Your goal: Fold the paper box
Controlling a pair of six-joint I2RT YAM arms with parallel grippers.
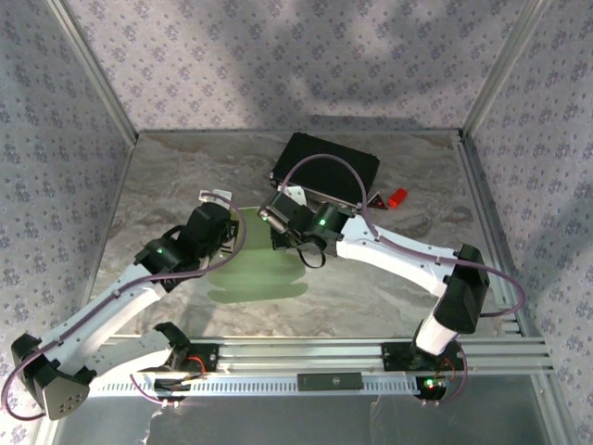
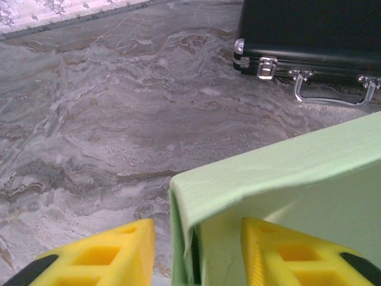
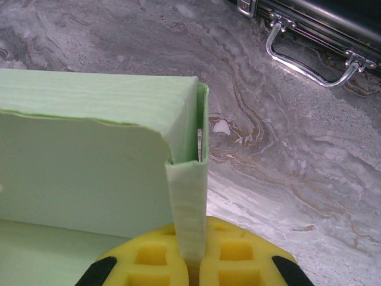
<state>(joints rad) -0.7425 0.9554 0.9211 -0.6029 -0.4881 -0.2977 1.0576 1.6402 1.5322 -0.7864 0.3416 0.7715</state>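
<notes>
Left wrist view: we see the left claw [image 2: 196, 229] spread. Its yellow fingers [image 2: 101, 256] straddle an upright wall of the paper box [image 2: 286, 173], with a gap on each side, so it grips nothing. The box corner sits right between the fingers, and the long wall runs off to the claw's right. A black case [image 2: 309, 30] lies ahead and to the right, well apart. Ahead-left is the marble table [image 2: 89, 119].

Right wrist view: the right claw [image 3: 190, 244] is pressed together, pinching a narrow upright strip of card at a box corner. The rest of the box lies to this claw's left. The case handle [image 3: 309, 53] is ahead and to the right, well apart.

Top view: the box is held up above the table under and between both claws, spreading toward the arm bases. It is in plain sight, and its shape is roughly rectangular. The case lies beyond the right claw, with a small red thing [image 1: 397, 197] beside it.

Handling, our judgement: the box is thin card, so it is very light and floppy across its panels. It should crease easily, and the wall tops already look wavy. It will likely slide on the smooth table unless one claw anchors it. We'd take it at wall edges or flaps close to a corner fold, never mid-panel, with a light pinch. A hard squeeze or a sideways tug could crush a wall or tear a tab.
</notes>
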